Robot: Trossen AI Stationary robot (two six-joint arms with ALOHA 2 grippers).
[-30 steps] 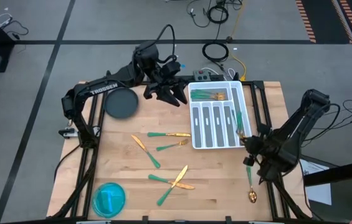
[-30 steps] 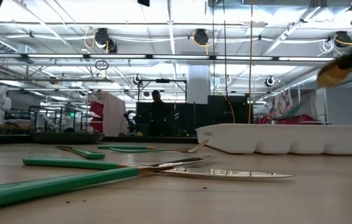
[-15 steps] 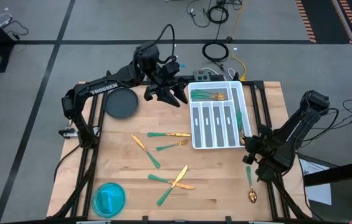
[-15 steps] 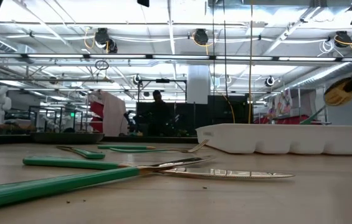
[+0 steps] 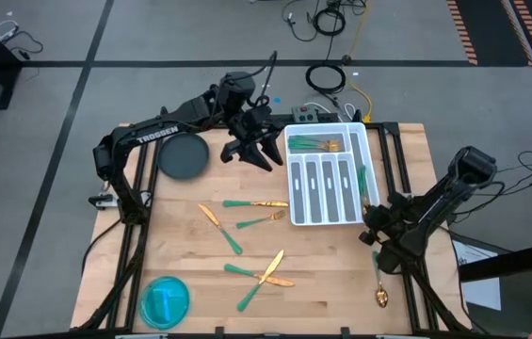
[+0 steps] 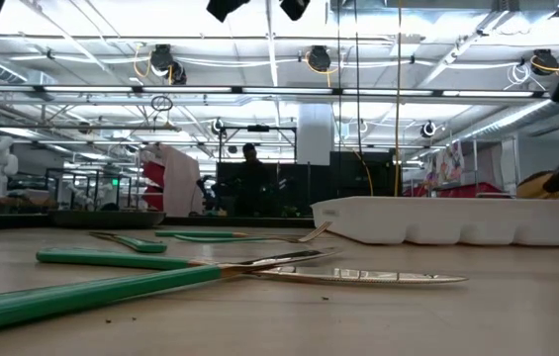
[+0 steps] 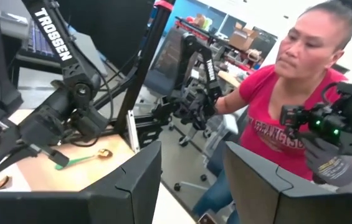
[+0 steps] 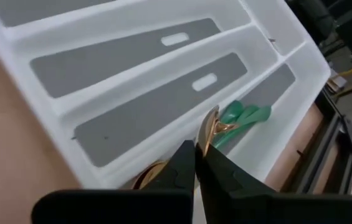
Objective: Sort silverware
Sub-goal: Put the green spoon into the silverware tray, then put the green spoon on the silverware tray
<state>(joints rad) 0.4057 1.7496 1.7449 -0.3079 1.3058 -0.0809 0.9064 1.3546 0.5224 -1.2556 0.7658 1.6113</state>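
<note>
Currently the right gripper (image 5: pixel 375 235) sits at the white divided tray's (image 5: pixel 325 218) near right corner, pinched shut on what looks like a gold utensil head (image 8: pixel 208 130); which piece it is cannot be told. Teal handles (image 8: pixel 241 116) already lie in the compartment just beyond it. Judged step: delivering a piece to the tray's right-hand slot. The next move likely calls for lining the piece up along that narrow compartment before letting go, so it drops in flat rather than across a divider.

Left gripper (image 5: pixel 251 149) hovers above the table's far edge, beside the tray, fingers spread, holding nothing.

Count, high view:
- loose silverware on the bare wood: roughly six pieces, one fork (image 5: pixel 259 221) and four knives (image 5: pixel 220 229) among them;
- one spoon (image 5: pixel 379 282) on the table's right side;
- a cluster in the tray's top compartment (image 5: pixel 316 145), number unclear;
- one dark round plate (image 5: pixel 184 155);
- one blue bowl (image 5: pixel 165 301).
</note>
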